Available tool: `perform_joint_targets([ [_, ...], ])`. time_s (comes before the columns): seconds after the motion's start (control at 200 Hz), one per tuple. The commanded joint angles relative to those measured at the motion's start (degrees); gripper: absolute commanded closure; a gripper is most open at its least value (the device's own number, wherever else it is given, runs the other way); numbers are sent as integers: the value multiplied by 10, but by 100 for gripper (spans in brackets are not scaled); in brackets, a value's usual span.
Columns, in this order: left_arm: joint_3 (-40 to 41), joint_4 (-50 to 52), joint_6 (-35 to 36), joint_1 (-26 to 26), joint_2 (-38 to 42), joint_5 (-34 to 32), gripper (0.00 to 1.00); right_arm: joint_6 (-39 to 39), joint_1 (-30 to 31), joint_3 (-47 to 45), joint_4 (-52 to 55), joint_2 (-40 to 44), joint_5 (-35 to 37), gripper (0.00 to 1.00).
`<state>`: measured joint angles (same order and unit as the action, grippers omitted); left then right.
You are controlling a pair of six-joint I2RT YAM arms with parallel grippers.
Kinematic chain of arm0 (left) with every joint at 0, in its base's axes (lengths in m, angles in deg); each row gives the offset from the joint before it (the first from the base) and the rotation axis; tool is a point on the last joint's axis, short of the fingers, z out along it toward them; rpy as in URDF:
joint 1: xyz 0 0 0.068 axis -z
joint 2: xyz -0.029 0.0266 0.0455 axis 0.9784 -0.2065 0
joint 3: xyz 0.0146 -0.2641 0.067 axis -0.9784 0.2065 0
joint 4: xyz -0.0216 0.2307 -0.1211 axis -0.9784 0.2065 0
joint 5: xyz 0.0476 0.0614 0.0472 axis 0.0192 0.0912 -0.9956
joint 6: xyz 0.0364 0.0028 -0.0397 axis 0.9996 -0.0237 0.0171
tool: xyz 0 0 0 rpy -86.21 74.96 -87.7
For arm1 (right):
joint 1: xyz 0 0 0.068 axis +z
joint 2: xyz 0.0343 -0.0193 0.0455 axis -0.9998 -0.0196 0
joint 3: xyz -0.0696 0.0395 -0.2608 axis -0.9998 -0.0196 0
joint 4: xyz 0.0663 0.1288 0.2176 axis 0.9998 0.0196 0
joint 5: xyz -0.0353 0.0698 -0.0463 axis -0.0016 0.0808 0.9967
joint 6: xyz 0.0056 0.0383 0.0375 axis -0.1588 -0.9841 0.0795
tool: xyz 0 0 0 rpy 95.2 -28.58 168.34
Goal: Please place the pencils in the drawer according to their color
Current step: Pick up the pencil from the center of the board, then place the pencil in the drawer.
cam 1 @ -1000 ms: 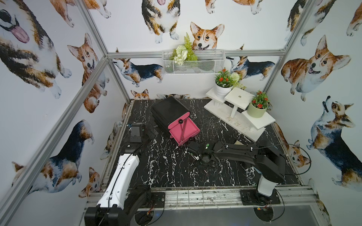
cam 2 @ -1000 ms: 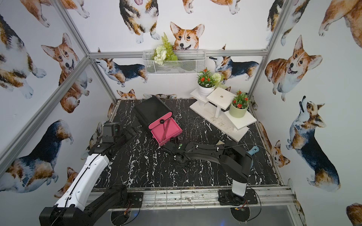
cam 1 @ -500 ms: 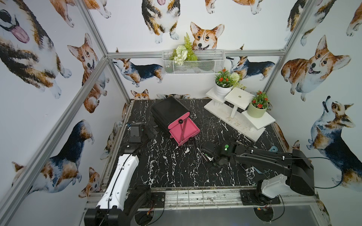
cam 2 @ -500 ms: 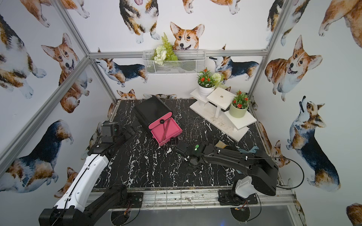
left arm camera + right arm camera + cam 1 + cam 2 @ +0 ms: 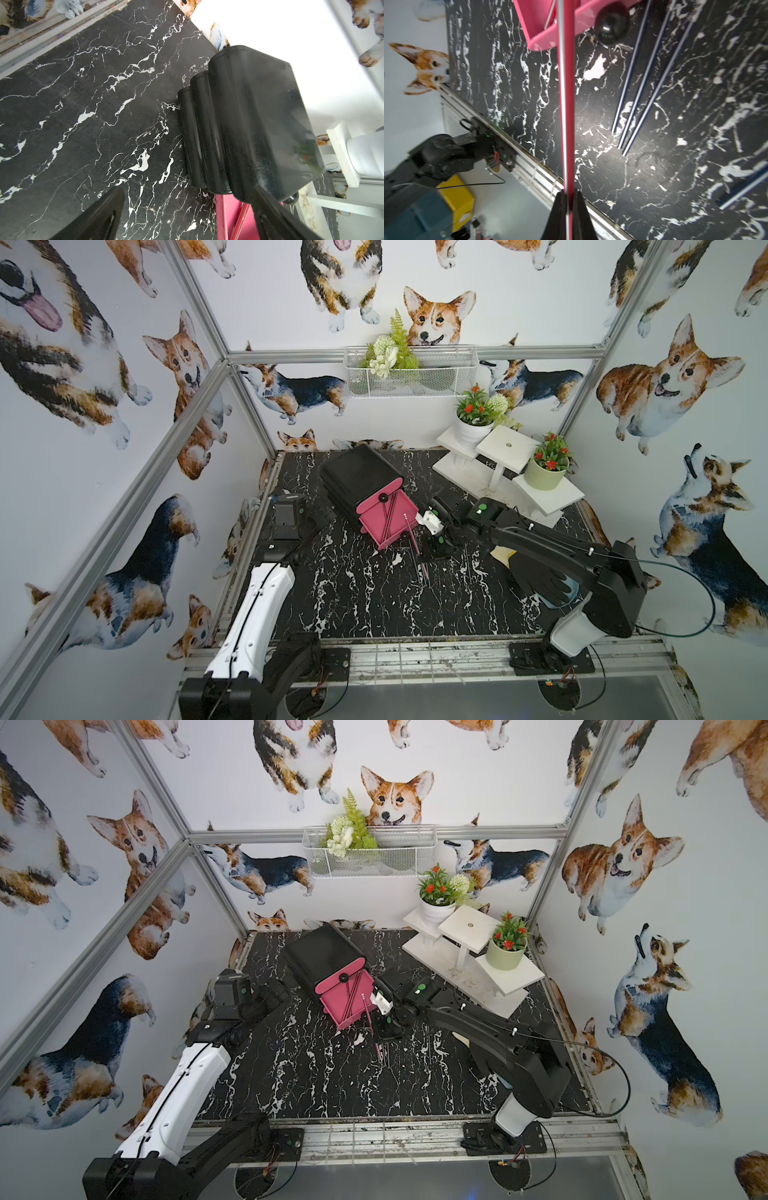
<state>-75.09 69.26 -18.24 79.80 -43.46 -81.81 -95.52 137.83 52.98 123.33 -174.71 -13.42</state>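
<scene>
A white tiered stand (image 5: 505, 445) is filling the far right corner of the black, white-veined marble tabletop (image 5: 353, 605), well apart from my work. It is carrying two potted plants, one in a white pot (image 5: 471, 435) and one in a green pot (image 5: 542, 479). Near the far edge a black rounded cabinet (image 5: 357, 477) is standing. One pink drawer (image 5: 374, 531) is sticking out of it toward the middle, with at least two pencils lying inside. My right claw (image 5: 568, 196) is clamping a thin pink pencil (image 5: 566, 93) near one end. The drawer's front wall and round black knob (image 5: 611, 27) are sitting right by that pencil's far end, which is crossing over the drawer's rim. Near the knob, three dark blue-grey pencils (image 5: 641, 87) are lying fanned on the tabletop, with a fourth pencil (image 5: 743, 191) lying apart from them. My right arm is reaching low from the near right corner, wrist bending down. My left arm is stretching along the left edge. My left claw (image 5: 188, 199) is gaping wide beside the cabinet's side, gripping nothing.
</scene>
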Motion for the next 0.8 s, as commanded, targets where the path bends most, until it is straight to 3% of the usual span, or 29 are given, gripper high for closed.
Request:
perform_joint_targets([
  [0.0, -3, -18, 13, 0, 1, 10, 0, -45, -21, 15, -20, -24, -100, 100],
  [0.28, -3, -19, 18, 0, -4, 6, 0, -78, -52, 58, -64, -96, -170, 100],
  [0.796, -1, -18, 33, -1, -4, -9, 0, -84, -82, 184, -30, -212, -155, 100],
])
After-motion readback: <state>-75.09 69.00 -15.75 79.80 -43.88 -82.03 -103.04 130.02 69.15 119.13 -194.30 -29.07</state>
